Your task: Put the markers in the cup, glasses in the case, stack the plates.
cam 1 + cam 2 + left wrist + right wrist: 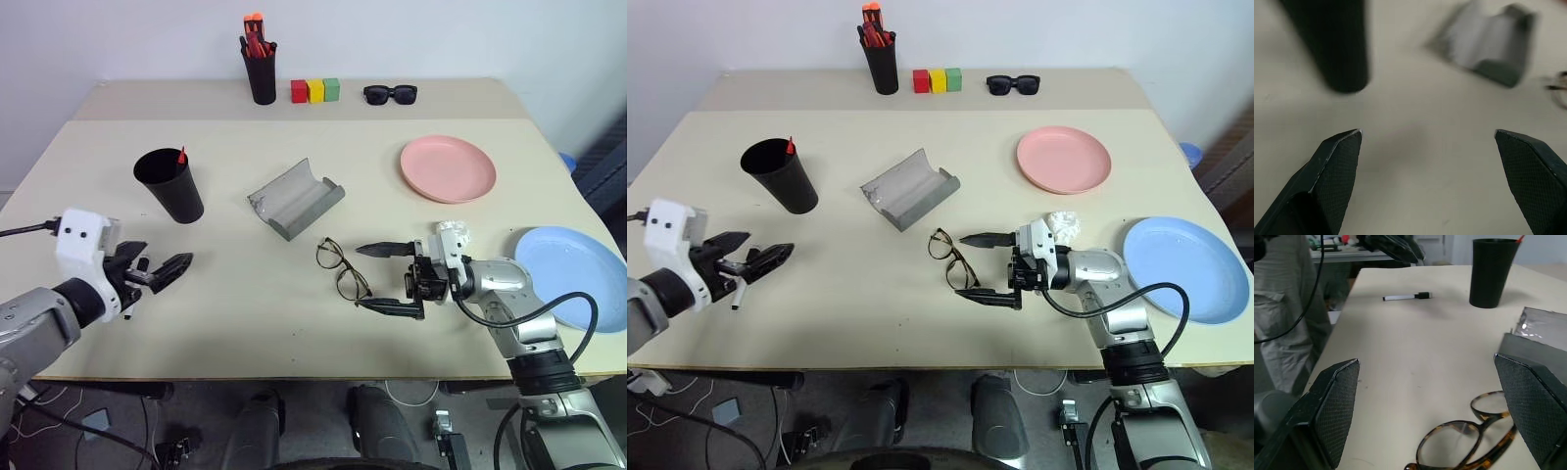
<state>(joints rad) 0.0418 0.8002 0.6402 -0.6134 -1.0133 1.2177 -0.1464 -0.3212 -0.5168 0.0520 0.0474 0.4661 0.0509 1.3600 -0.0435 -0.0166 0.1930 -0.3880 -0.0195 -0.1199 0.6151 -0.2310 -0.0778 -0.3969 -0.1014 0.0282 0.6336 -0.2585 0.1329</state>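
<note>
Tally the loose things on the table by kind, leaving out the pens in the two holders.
Round plastic plates: 2, salmon pink plate, light blue plate
Eyewear: 2, thin-framed glasses, black sunglasses
Black cups: 2, tapered tumbler, pen holder
Coloured blocks: 3
Open grey case: 1
White marker: 1
Crumpled white scrap: 1
Total: 12

Silver metal arms w/ black cables; white blocks at wrists. Each gripper has 2 black pointy fingers w/ bumpy pads.

Case (pixel 295 199) between cup (pixel 170 185) and plates (pixel 448 168) — glasses (pixel 342 269) before it.
</note>
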